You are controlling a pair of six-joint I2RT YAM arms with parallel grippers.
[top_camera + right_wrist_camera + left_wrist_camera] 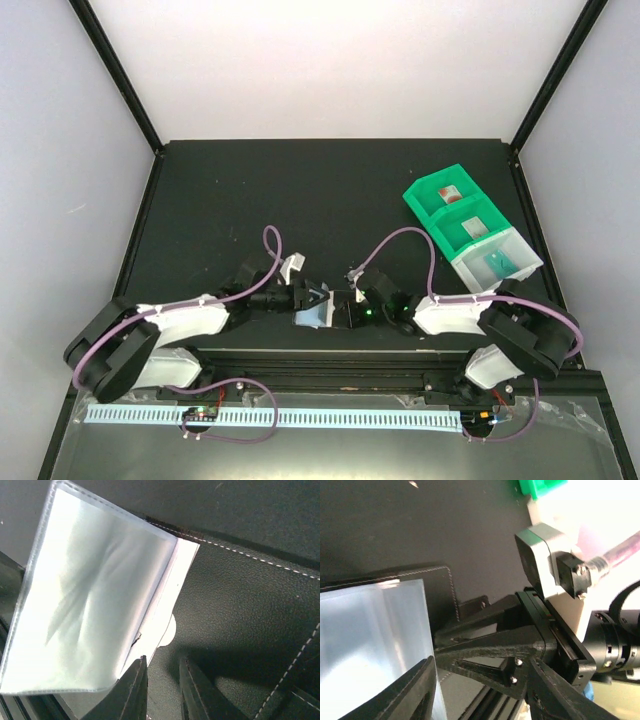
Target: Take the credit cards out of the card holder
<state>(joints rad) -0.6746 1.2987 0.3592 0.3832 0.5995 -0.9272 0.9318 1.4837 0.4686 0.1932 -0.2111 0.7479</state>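
A: Where is the holder (315,312)?

B: Well left of the bin (428,225) and nearer the arm bases than the bin is. It is spread open between the 2 grippers, over the dark table (220,200).

A: And the right gripper (162,659)?

B: It's on the holder's side that faces the bin. Its 2 fingers (132,690) are almost together, held over the black stitched cover, just beside the clear sleeve (100,595). The sleeve looks pale and glossy.

A: The left gripper (480,664)?

B: That one is on the holder's side away from the bin. Its fingers stand partly apart (its own wrist view shows this best) and clamp nothing. 1 finger lies against the sleeve's lower edge, and the right gripper's black fingers reach toward the gap.

A: Any cards in sight?

B: At least 3 in the bin. A red card (450,192) lies in its far green compartment, and a teal card (497,263) lies in the clear compartment at its near end. The middle compartment holds a card too small to read.
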